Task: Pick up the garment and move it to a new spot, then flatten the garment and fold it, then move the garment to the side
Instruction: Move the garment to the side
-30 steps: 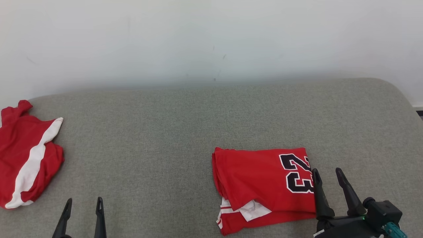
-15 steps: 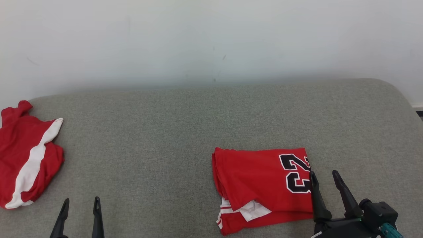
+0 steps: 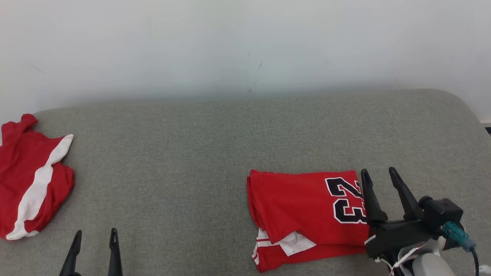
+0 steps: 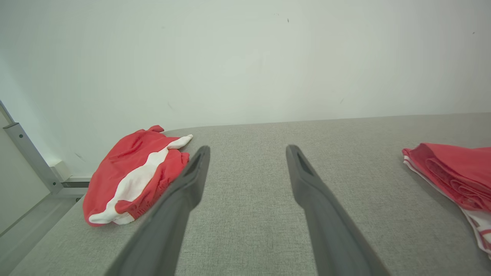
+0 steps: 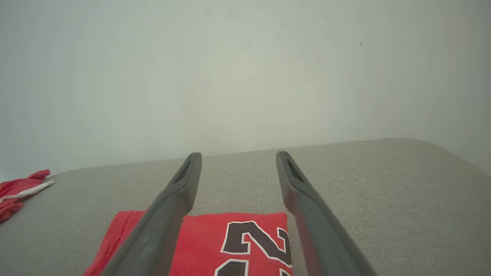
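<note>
Lying folded near right on grey padded surface (image 3: 199, 153), red jersey (image 3: 303, 203), right fingers (image 3: 369, 195) apart, empty, over its right edge, left fingers (image 3: 114, 253) apart, empty, near left, crumpled red-and-white garment (image 3: 30, 172) at left edge.

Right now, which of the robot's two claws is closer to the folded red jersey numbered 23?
The right. The right gripper stands open at the folded jersey's numbered edge, overlapping the 23. The left gripper stands open far to its left.

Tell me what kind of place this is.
Probably a bare indoor folding station: a grey fabric-covered surface against a plain white wall, with a folded red jersey and a crumpled red garment.
</note>
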